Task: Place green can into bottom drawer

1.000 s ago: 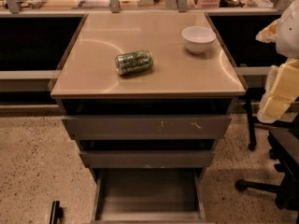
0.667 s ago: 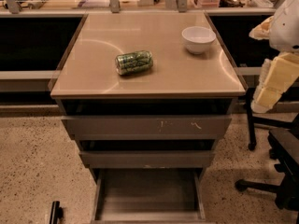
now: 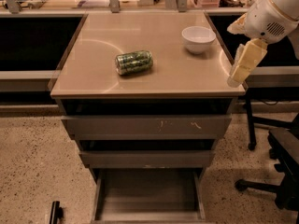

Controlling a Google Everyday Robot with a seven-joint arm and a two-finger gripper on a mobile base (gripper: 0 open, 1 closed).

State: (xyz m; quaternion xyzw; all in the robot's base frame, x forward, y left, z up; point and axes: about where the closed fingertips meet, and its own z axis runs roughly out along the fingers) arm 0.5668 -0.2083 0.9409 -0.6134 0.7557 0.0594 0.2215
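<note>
The green can [image 3: 134, 62] lies on its side on the cabinet top [image 3: 93, 73], left of centre. The bottom drawer [image 3: 149, 195] is pulled out toward me and looks empty inside. My gripper [image 3: 240, 69] hangs at the cabinet top's right edge, well to the right of the can and just right of the white bowl. It holds nothing that I can see. The white arm body [image 3: 271, 13] is above it at the upper right.
A white bowl [image 3: 198, 38] stands at the back right of the cabinet top. The scratched upper drawer [image 3: 147, 125] and the middle drawer [image 3: 147, 157] are slightly out. An office chair base [image 3: 275, 171] stands on the right. A dark object [image 3: 55, 212] lies on the speckled floor at lower left.
The arm and gripper have moved left and a little down, from the frame's right edge to the cabinet top's right edge. The can, bowl and drawers have not moved.
</note>
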